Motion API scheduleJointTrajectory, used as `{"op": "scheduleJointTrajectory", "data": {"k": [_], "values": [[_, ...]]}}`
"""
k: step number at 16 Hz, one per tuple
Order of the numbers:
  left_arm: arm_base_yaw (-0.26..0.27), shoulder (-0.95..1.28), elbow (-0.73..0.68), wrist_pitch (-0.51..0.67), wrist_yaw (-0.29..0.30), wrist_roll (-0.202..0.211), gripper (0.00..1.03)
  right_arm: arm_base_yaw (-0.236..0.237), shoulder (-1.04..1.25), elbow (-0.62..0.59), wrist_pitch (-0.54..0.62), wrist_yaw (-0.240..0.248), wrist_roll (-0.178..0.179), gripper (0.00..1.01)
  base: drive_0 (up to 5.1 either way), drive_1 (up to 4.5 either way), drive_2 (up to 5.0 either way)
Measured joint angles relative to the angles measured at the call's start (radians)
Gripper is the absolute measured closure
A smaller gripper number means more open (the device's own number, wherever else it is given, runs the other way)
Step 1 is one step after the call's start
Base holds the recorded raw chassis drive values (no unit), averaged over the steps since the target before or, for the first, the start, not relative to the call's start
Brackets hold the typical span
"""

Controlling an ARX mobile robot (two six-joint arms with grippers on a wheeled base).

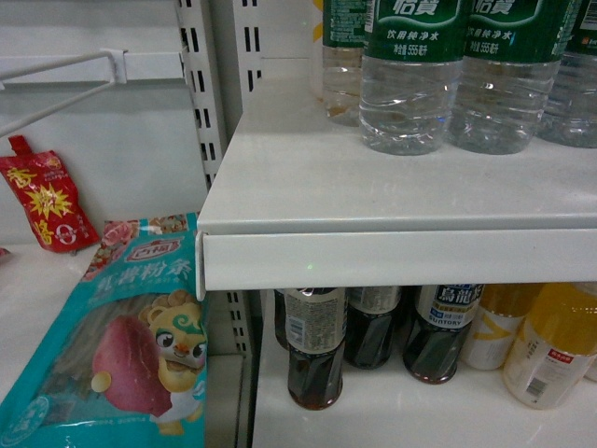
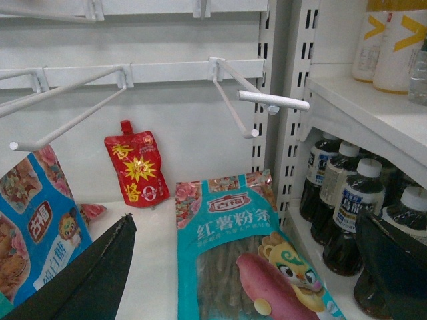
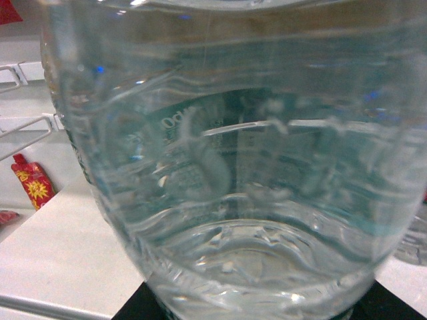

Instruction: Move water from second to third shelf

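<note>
Item: water [image 1: 411, 79], clear ribbed bottles with green labels, standing in a row on the white shelf [image 1: 308, 177] in my head view; four bottles show, cut off at the top edge.

Item: one water bottle [image 3: 233, 167] fills my right wrist view, seen through its clear ribbed wall, the back of a green label showing through it. Its base sits just over the white shelf surface [image 3: 60, 253]. A dark edge of my right hand [image 3: 248, 308] shows under the base (whether it is clamped on the bottle, I cannot tell).

Item: left hand [image 2: 240, 280], two dark fingers at the lower corners of the left wrist view, spread wide and grasping nothing.

Item: teal noodle packet [image 2: 247, 267], with a cartoon lion and a sweet potato, lying between those fingers on the lower white shelf.

Item: red spout pouch [image 2: 137, 170], leaning upright against the back panel.

Item: white wire hooks [image 2: 233, 93], jutting from the rail above.

Item: dark tea bottles [image 1: 373, 327], on the shelf beneath the water; yellow-capped pale bottles [image 1: 550, 345] just beside them to the right.
</note>
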Motion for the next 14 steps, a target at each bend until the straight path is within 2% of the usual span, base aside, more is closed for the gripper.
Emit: {"op": "scheduleJointTrajectory", "data": {"k": [6,9,14], "values": [[0.000,0.000,0.000,0.000,0.000,0.000,0.05,0.018,0.180,0.151,-0.110,0.034,-0.095,0.62,0.0,0.00,0.0],[0.000,0.000,0.000,0.000,0.000,0.000,0.05,0.042,0.231,0.187,-0.115,0.040,-0.110,0.62,0.0,0.00,0.0],[0.000,0.000,0.000,0.000,0.000,0.000,0.05,0.057,0.304,0.235,-0.111,0.050,-0.109,0.62,0.0,0.00,0.0]]}}
